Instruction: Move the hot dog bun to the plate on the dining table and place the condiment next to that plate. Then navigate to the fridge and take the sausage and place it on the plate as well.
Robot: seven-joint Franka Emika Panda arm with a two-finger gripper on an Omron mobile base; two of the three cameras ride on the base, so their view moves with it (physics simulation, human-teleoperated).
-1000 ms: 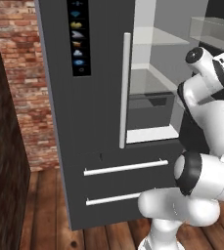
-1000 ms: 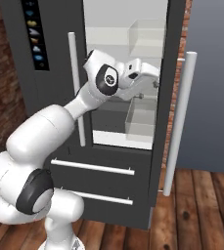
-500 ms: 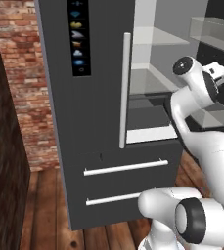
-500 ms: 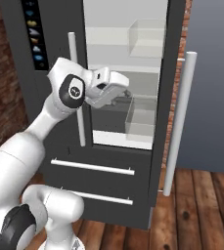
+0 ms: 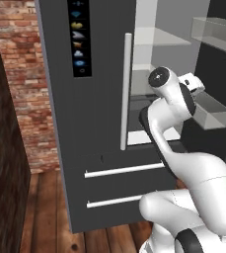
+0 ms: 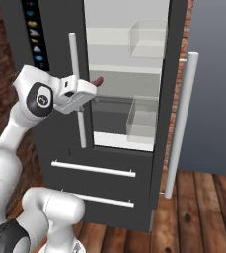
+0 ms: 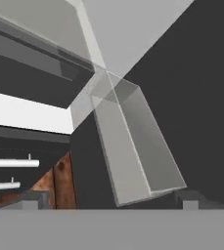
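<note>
Fridge (image 6: 60, 29) door stands open — white shelves and clear door bins (image 6: 143, 118) in view. Gripper (image 6: 95, 84) sits at the left edge of the opening, at middle-shelf height, fingers spread wide, gripping nothing. Sausage (image 6: 99, 80) — red-brown tip showing just past the hand, near the middle shelf's left end.
</note>
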